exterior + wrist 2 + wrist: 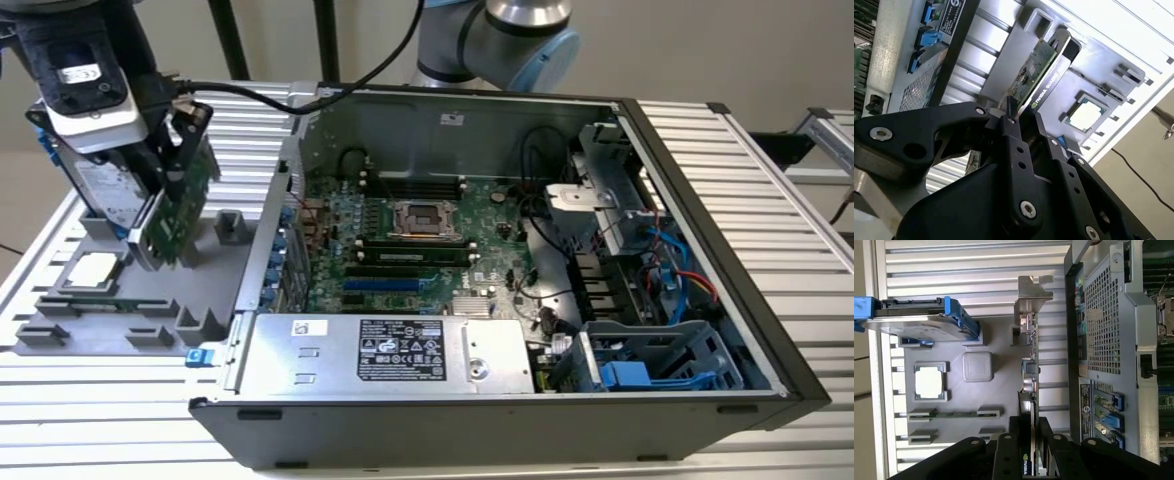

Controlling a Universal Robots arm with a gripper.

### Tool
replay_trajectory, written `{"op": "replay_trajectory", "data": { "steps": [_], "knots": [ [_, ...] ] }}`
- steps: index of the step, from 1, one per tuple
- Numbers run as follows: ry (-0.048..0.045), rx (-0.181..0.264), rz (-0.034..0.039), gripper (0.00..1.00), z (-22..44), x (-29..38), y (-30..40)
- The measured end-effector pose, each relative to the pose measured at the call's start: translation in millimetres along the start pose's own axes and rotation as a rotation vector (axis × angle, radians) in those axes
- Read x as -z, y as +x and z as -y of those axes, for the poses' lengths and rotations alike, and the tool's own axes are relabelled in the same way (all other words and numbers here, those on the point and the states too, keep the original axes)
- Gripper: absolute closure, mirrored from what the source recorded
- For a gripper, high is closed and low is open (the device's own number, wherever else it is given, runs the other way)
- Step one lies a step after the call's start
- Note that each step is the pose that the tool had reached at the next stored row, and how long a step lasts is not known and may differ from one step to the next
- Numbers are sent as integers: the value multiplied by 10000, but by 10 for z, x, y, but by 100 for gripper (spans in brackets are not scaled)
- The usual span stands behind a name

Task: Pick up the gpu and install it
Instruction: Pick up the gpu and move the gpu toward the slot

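The tool (171, 185) is pinching the gpu (184, 215) by its upper edge, one finger on each flat face. In both wrist views the black fingers (1015, 432) press against the thin card from either side.

The card stands on edge, roughly upright, over the grey tray (120, 322) on the exterior view's left. That puts it just beside the outer wall of the open computer case (667, 130) and not yet inside it. In the first wrist view its silver end bracket (1031, 290) points away from the tool. Its lower edge sits at the tray's holder posts, and I cannot tell whether it has come clear of them.

On the same tray a small square chip (91, 270) lies flat, to the left of the card. A hard drive (914, 320) in a blue frame stands farther over. The tray and the case both rest on the ribbed metal counter (787, 200).

The step in hand looks like the pick-up, with the grasp made and nothing installed. The motherboard (414, 250) lies exposed in the case, with a blue card slot (380, 283) open near its left side.

As I judge it, any further move calls for keeping the card upright and square in the grip. It also calls for keeping the bracket off the case wall.
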State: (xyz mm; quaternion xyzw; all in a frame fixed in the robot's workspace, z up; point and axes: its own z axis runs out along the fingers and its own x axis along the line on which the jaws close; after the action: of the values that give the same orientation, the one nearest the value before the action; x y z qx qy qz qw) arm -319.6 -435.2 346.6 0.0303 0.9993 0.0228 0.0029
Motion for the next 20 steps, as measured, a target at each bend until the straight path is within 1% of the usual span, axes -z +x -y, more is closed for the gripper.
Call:
{"op": "replay_trajectory", "data": {
  "steps": [20],
  "knots": [
    [-1,5,0,100,-8,163,-1]
  ]
}}
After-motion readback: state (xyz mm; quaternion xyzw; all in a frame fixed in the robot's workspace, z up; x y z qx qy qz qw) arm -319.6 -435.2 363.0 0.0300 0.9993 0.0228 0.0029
